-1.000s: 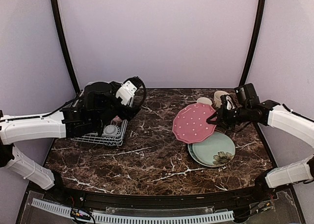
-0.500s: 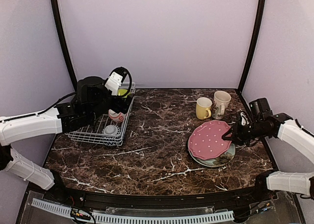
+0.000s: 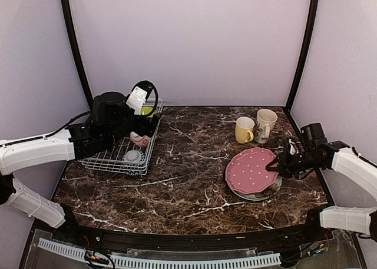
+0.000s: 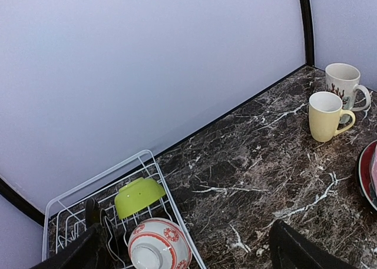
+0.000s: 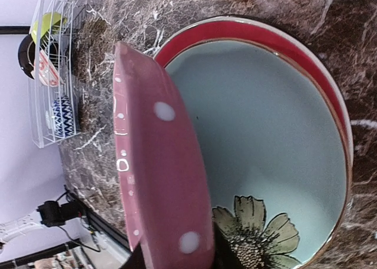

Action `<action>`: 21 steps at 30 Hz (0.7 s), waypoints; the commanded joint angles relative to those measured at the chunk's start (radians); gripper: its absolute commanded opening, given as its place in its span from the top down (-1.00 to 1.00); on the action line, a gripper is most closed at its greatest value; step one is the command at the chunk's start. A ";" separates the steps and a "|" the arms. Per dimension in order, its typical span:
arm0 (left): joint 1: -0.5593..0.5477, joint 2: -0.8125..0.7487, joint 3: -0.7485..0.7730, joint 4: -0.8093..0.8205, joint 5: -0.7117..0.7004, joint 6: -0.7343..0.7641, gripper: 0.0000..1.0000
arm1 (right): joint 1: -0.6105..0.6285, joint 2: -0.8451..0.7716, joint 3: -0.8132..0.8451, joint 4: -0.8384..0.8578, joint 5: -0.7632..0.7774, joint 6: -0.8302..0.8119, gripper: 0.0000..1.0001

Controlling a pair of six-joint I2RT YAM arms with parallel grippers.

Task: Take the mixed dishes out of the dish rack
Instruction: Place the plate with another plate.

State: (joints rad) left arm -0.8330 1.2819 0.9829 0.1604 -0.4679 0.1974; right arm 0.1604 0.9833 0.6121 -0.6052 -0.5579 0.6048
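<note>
The left fingers [image 4: 294, 251] are hovering above the dish rack [image 3: 112, 165], spread wide and gripping nothing. Inside the dish rack, a lime-green bowl [image 4: 138, 195] is lying at the far end, a red-and-white bowl [image 4: 158, 245] is sitting just nearer than it, and a striped bowl [image 5: 60, 117] is resting at the near end. Well to the right of the dish rack, the right fingers [image 3: 280, 163] are pinching the right edge of a pink dotted plate [image 3: 252, 169], holding it tilted over a teal floral plate [image 5: 265, 139] lying on the desk [image 3: 188, 181]. Beyond those plates, a yellow mug and, farther from the dish rack, a cream patterned mug [image 3: 265, 123] are standing side by side.
</note>
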 commanded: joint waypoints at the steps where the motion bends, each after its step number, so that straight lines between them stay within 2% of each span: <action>1: 0.007 0.004 0.034 -0.023 -0.002 -0.005 -0.90 | -0.005 -0.015 -0.035 0.037 0.030 -0.019 0.34; 4: 0.024 0.008 0.045 -0.047 0.004 -0.027 -0.92 | -0.005 -0.022 -0.039 0.025 0.041 -0.019 0.05; 9: 0.110 0.007 0.071 -0.089 0.083 -0.125 -0.92 | -0.005 -0.011 -0.022 -0.033 0.069 -0.026 -0.37; 14: 0.193 0.007 0.086 -0.112 0.090 -0.160 -0.93 | -0.007 -0.013 -0.010 -0.065 0.099 -0.024 -0.80; 17: 0.241 0.015 0.099 -0.137 0.100 -0.185 -0.94 | -0.006 -0.007 0.003 -0.089 0.109 -0.029 -0.96; 21: 0.313 0.044 0.141 -0.198 0.106 -0.242 -0.94 | -0.005 -0.010 0.026 -0.142 0.130 -0.045 -0.97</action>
State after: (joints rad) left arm -0.5743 1.3022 1.0691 0.0422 -0.3801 0.0315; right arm 0.1562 0.9817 0.5949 -0.6994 -0.4610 0.5797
